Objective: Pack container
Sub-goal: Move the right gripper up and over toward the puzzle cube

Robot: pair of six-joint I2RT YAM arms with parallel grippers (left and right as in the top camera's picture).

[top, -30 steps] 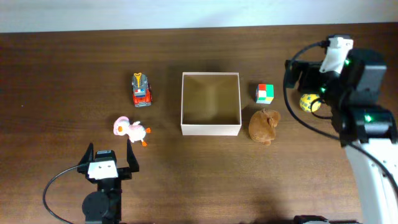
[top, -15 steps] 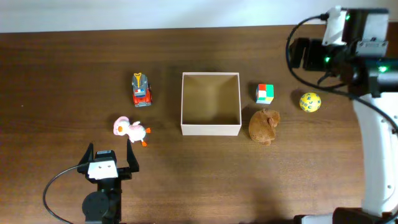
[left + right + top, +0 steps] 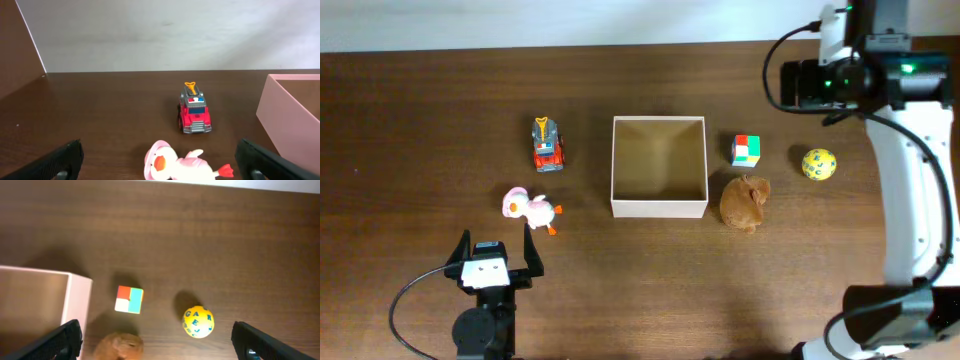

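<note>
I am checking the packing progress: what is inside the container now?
Nothing. The overhead view shows the container with its whole tan floor bare and uncovered. The toy truck, duck, cube, brown plush and ball all lie outside it.

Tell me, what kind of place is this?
Likely a robot lab or test bench: a left arm and right arm stand at a wooden table, where small toys like a toy truck and ball lie beside an open container.
</note>
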